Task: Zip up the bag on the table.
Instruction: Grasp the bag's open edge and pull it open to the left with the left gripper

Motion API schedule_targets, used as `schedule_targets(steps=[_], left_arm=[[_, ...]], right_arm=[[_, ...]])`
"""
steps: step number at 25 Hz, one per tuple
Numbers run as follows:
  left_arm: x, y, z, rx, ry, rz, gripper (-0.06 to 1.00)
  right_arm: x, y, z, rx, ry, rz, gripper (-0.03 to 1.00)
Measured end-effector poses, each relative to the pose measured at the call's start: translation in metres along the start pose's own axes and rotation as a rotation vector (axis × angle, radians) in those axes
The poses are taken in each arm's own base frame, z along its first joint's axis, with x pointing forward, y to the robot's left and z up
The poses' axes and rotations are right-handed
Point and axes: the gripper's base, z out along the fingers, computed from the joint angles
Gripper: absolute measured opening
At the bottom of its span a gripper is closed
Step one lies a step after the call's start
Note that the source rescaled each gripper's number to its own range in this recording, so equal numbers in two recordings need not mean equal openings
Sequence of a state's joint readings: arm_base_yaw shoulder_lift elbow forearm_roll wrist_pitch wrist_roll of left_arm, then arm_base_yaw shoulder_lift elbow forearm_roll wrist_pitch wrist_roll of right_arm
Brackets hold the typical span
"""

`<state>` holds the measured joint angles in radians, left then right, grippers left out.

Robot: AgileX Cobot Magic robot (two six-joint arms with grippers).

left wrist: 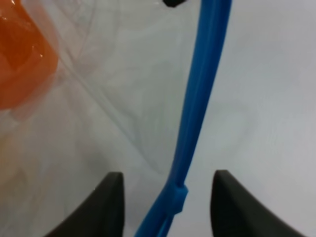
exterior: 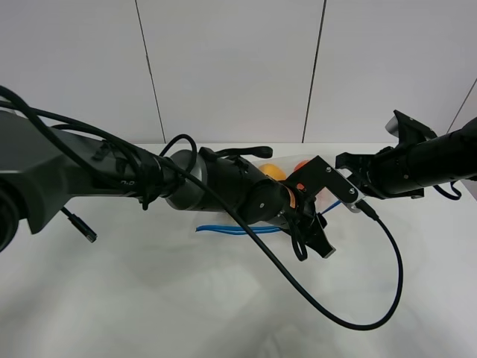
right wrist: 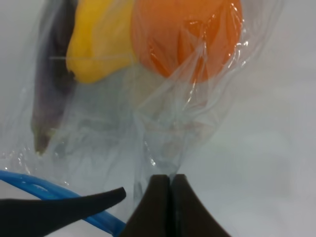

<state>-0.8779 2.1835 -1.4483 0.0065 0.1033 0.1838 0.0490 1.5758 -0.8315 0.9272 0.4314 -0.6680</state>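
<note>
The clear bag (right wrist: 163, 113) lies on the white table (exterior: 112, 298), mostly hidden under my left arm in the high view. The orange (right wrist: 187, 34), the yellow pear (right wrist: 98, 44) and the purple eggplant (right wrist: 52, 89) show through it. Its blue zipper strip (left wrist: 200, 94) runs between the fingers of my left gripper (left wrist: 168, 174), which is open and straddles it; a thicker blue lump (left wrist: 177, 195) sits on the strip there. My right gripper (right wrist: 171, 197) is shut, pinching the bag's plastic near the orange. In the high view the left gripper (exterior: 313, 245) and the right gripper (exterior: 350, 200) are close together.
A black cable (exterior: 373, 313) loops over the table in front of the right arm. The left arm (exterior: 186, 186) reaches across the middle. A grey panelled wall (exterior: 231, 67) stands behind the table.
</note>
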Motion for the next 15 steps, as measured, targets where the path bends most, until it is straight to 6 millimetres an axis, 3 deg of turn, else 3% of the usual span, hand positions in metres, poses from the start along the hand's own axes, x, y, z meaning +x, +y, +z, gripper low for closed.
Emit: schedule_targets(steps=[15], left_arm=[[0.0,0.0,0.0018,-0.003,-0.015,0.0,0.0]], right_arm=[[-0.0001,-0.0001,0.0,0.001,-0.001,0.0,0.0]])
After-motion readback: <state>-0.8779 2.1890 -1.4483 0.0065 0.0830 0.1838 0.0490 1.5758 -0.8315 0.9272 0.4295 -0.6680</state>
